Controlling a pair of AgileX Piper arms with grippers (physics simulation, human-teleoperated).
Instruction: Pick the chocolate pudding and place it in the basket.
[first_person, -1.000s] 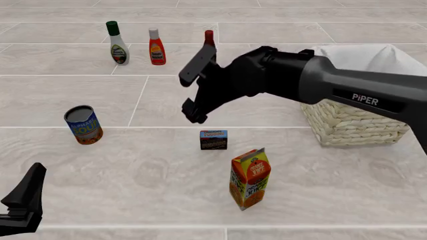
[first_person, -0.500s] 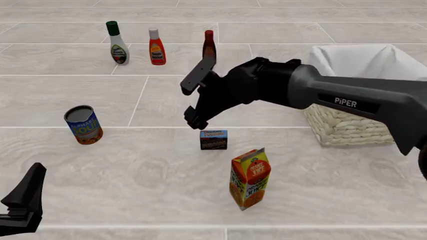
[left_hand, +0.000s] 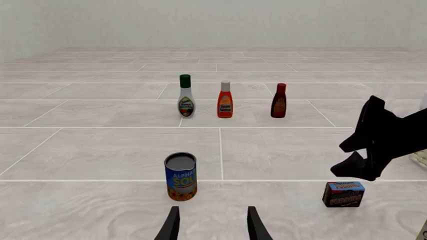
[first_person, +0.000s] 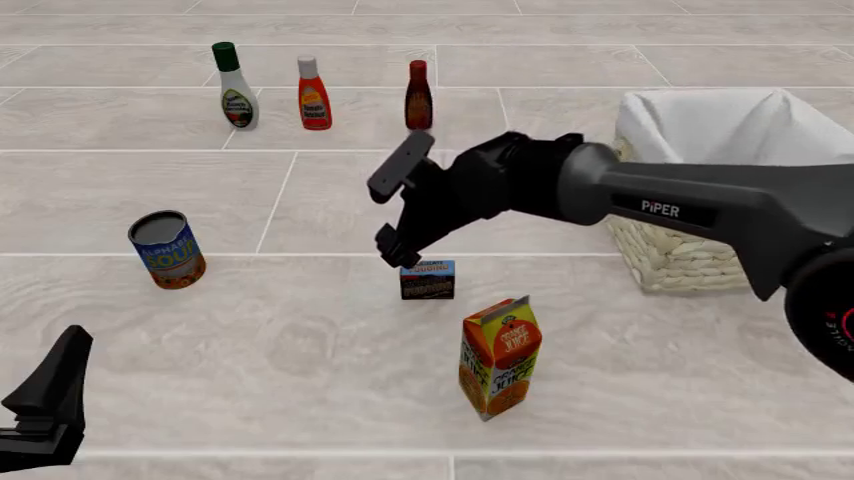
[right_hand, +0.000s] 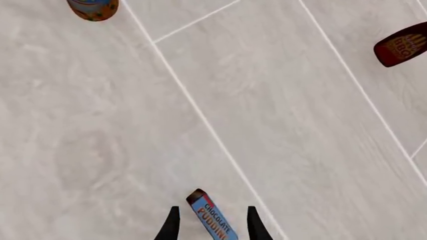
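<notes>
Now, in the front view, the right claw (first_person: 396, 208) is hanging spread apart just above the chocolate pudding (first_person: 427, 280) near the table's middle. In the right wrist view, the pudding (right_hand: 212, 221) is sitting between the fingers; descending straight before closing should help.

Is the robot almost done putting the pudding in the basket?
Not yet. Done so far: the right gripper is open, just above the chocolate pudding, fingers either side in the right wrist view. The pudding sits on the table, ungrasped. Left: grasp, lift, carry to the basket. The left gripper idles.
</notes>
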